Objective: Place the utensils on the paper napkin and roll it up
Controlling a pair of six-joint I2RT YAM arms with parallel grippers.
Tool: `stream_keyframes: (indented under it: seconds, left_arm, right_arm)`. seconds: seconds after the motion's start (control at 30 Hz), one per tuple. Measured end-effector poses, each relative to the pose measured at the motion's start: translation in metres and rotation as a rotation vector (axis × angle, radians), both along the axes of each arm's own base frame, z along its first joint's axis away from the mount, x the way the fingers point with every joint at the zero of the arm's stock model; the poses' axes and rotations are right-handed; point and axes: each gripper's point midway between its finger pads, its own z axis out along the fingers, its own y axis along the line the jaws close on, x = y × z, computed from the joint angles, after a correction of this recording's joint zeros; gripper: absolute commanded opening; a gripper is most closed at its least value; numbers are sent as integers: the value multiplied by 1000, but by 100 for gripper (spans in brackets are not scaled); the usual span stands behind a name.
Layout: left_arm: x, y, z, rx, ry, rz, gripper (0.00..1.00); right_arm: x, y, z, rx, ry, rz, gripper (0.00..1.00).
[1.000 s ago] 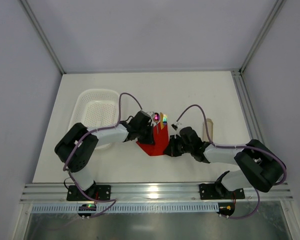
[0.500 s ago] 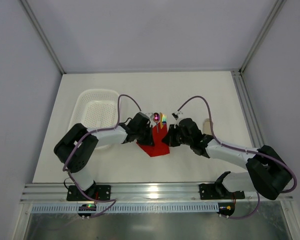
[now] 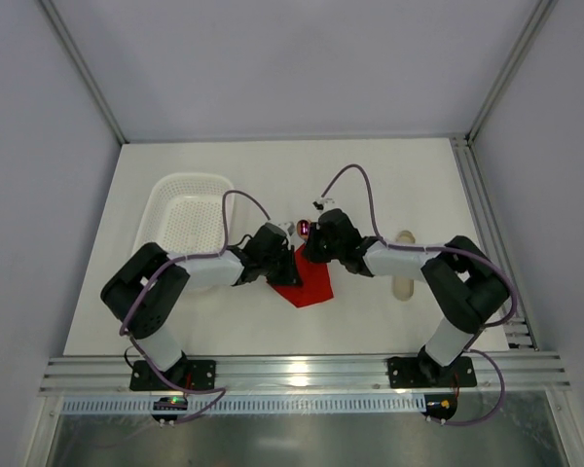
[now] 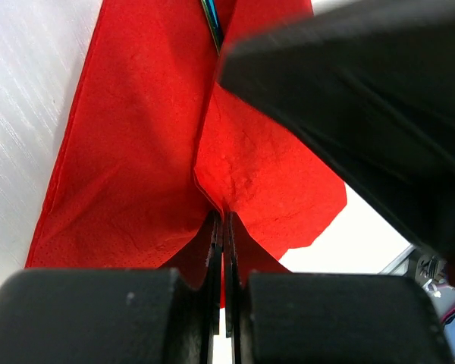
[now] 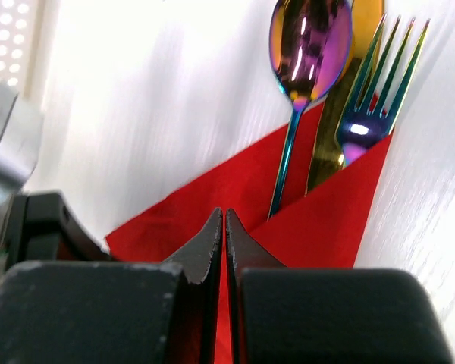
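My left gripper (image 4: 222, 218) pinches a napkin (image 4: 136, 152) fold; my right gripper (image 5: 224, 218) (closed, nothing visibly held) sits nearer the utensils (image 5: 309, 49), which run near-to-far, heads far

The right gripper (image 5: 224, 221) is observed with jaws pressed together, tips over the red paper napkin (image 5: 326, 220). The spoon (image 5: 309, 47) and fork (image 5: 364, 114) are tucked beneath a folded flap, heads protruding onto the white table (image 5: 136, 114).

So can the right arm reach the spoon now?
Probably yes. The spoon pokes out of the napkin right ahead of the right gripper, nothing between them. But its jaws are shut, and the spoon's handle is tucked inside the napkin.
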Motion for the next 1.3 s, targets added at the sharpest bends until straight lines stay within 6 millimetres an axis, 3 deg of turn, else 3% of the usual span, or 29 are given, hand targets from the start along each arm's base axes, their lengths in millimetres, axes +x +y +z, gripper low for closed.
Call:
stream_keyframes:
  seconds: [0.33, 0.93, 1.07, 1.3]
  left_arm:
    - [-1, -1, 0, -11, 7, 8, 0]
    - [-1, -1, 0, -11, 7, 10, 0]
    - [-1, -1, 0, -11, 8, 10, 0]
    - [-1, 0, 0, -3, 11, 7, 0]
  right_arm:
    - [30, -4, -32, -143, -10, -54, 4]
    - [40, -16, -31, -240, -41, -69, 4]
    - [33, -15, -22, -228, -34, -38, 4]
    - [-1, -23, 27, -79, -82, -28, 4]
